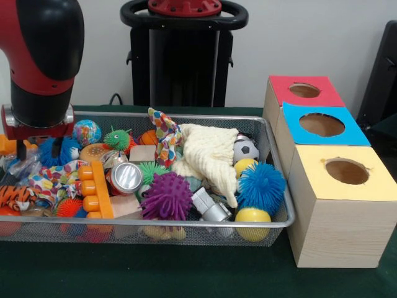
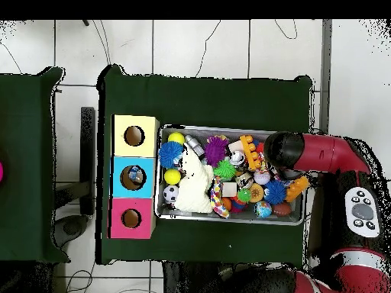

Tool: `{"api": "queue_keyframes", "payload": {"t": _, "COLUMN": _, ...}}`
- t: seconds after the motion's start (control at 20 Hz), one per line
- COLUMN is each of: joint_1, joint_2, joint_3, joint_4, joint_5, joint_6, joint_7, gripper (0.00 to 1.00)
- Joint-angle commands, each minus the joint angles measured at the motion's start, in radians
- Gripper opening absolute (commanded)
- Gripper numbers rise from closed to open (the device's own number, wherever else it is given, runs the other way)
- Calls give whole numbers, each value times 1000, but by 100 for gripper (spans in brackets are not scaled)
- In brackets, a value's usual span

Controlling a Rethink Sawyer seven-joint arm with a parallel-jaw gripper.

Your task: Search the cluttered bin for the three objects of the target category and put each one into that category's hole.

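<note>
Bin left of three boxes (touching, in row); arm over bin's left end.

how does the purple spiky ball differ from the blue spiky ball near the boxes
The purple spiky ball has short, thick nubs; the blue spiky ball has fine, hair-like strands. The purple one lies mid-bin beside the silver can, while the blue one sits at the bin's end nearest the yellow box, above a yellow ball. Both are round, spiky toys of similar size in the wire bin.
</note>
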Motion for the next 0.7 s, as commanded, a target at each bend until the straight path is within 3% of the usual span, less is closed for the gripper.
{"api": "queue_keyframes", "payload": {"t": 0.05, "joint_1": 17, "joint_2": 28, "joint_3": -14, "joint_4": -8, "joint_5": -57, "joint_6": 33, "joint_7": 20, "gripper": 100}}
{"api": "queue_keyframes", "payload": {"t": 0.4, "joint_1": 28, "joint_2": 57, "joint_3": -30, "joint_4": -37, "joint_5": -44, "joint_6": 63, "joint_7": 24, "gripper": 100}}
{"api": "queue_keyframes", "payload": {"t": 0.7, "joint_1": 35, "joint_2": 56, "joint_3": -40, "joint_4": -37, "joint_5": -50, "joint_6": 6, "joint_7": 31, "gripper": 100}}
